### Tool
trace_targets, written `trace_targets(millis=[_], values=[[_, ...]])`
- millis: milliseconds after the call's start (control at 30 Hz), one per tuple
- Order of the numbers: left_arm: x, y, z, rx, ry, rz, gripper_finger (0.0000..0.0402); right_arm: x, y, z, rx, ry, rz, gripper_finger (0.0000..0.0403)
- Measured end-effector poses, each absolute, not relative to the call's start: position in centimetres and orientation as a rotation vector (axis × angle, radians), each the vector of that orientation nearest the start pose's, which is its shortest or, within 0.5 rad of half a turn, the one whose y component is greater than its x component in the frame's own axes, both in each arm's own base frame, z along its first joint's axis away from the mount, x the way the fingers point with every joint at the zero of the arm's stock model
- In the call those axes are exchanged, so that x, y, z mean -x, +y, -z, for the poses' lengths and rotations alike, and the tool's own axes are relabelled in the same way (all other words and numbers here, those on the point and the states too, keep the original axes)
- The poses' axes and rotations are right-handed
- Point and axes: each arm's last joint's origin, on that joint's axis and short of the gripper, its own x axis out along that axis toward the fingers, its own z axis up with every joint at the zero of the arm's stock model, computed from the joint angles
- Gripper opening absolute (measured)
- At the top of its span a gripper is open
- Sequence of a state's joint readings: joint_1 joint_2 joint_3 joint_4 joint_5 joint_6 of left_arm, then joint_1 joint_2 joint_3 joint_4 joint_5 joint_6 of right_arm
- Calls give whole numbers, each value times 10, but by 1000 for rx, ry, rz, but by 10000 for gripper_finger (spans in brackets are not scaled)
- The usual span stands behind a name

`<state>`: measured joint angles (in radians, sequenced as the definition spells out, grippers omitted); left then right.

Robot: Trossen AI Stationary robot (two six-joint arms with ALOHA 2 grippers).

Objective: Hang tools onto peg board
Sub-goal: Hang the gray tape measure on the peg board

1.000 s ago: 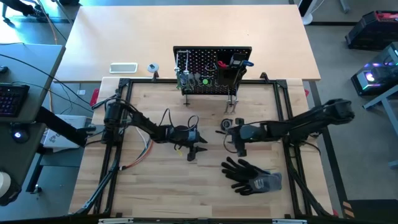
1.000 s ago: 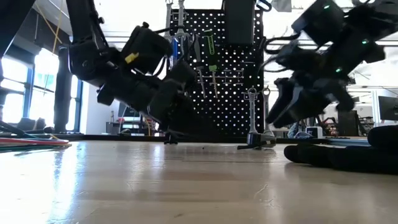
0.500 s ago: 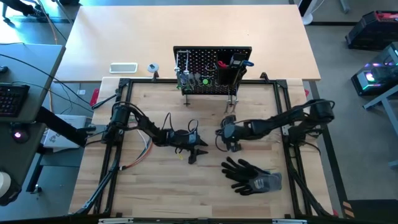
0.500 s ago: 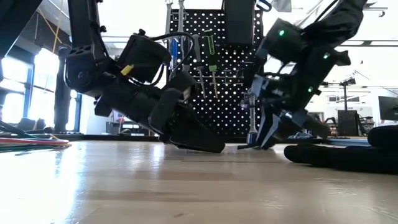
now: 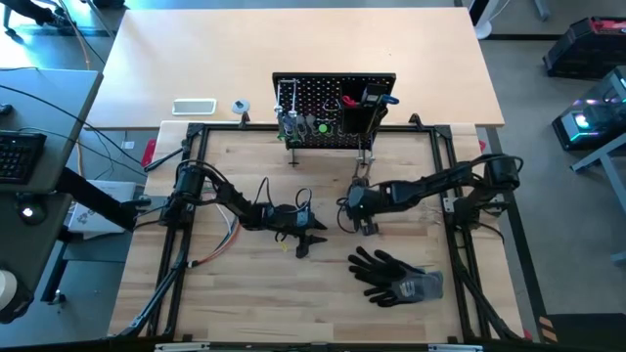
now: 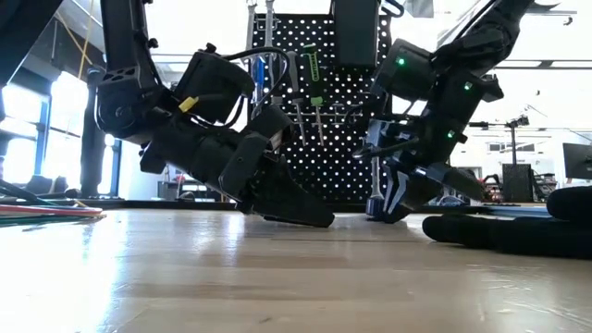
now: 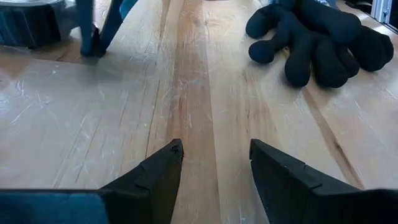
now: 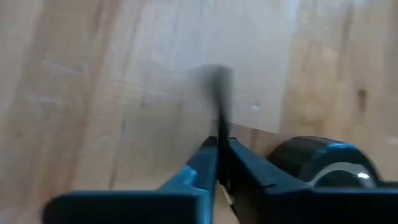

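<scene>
Wooden table (image 5: 254,303): pale planks inside a black frame, seen from above; clock directions below refer to this view.
Peg board (image 5: 333,100): black perforated panel, upright at 12 o'clock on the table, with a black bin (image 5: 357,115) on its front.
Tools (image 5: 293,123): hanging on the board's 9 o'clock half; green-handled drivers (image 6: 315,79) show in the low view.
Left hand (image 5: 311,235): near the table's centre, low over the wood; fingers (image 7: 155,177) spread apart, bare planks between them.
Right hand (image 5: 367,223): at 3 o'clock of the left hand and close to it, tilted down to the table; fingers (image 8: 255,174) clenched on a thin dark strip (image 8: 219,93), too blurred to tell its kind.
Black gloves (image 5: 396,279): lying flat at 5 o'clock, apart from both hands.
Coloured wires (image 5: 220,244): at 9 o'clock, beside the left arm.
</scene>
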<state>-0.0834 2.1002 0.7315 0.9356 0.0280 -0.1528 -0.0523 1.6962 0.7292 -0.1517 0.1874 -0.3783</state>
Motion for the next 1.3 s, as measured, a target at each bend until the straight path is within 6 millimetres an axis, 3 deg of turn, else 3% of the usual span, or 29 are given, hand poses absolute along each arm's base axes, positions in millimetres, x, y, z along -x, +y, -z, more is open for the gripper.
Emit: trace_targets(millis=[100,333,500,867,1067,1300], values=[[-348,-30,-63,137,441,73,182,-281,-21,-110,366,1158,-36,7],[-348,-31,-63,155,440,67,182,-283,-15,-112,311,1125,-34,3],[-348,-33,-63,170,437,63,182,-283,-6,-124,248,1050,-51,1],[-349,-35,-66,192,400,80,182,-276,3,-188,118,753,-51,0],[-349,-34,-66,191,393,74,182,-256,-6,-216,20,701,200,0],[-349,-34,-66,175,394,78,182,-233,-11,-223,-14,770,438,0]])
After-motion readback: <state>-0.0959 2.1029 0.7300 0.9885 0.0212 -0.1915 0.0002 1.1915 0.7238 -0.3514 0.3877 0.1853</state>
